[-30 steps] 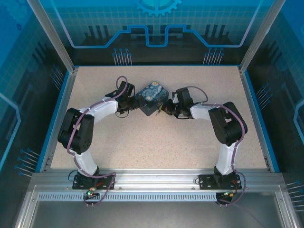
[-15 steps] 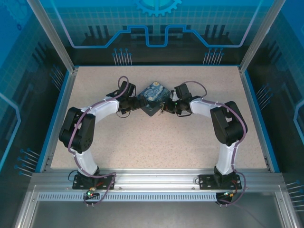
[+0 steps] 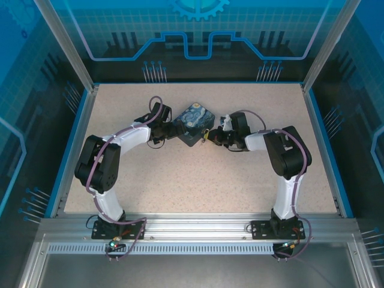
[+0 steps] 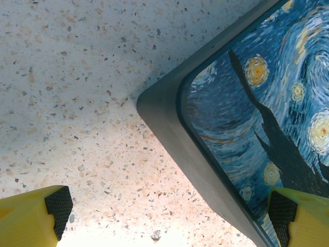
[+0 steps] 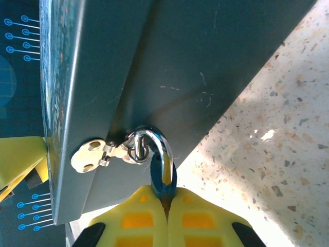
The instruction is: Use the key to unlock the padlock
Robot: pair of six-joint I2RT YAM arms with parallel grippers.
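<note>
**Padlock** [image 5: 163, 179]: dark blue body with a silver shackle. The shackle is threaded through the ring of the pale hasp [image 5: 95, 155] on the grey side wall of the tin [image 5: 216, 72], low over the speckled counter [image 5: 293, 154].
**Right fingers** [image 5: 136, 213]: yellow, clenched together on the padlock body from below.
**Tin lid:** blue-and-yellow starry-night painting.
**Left fingers** [image 4: 31, 218]: released and spread wide, straddling the tin's opposite corner. One pad is over the counter, the other at the lid's edge.
</note>
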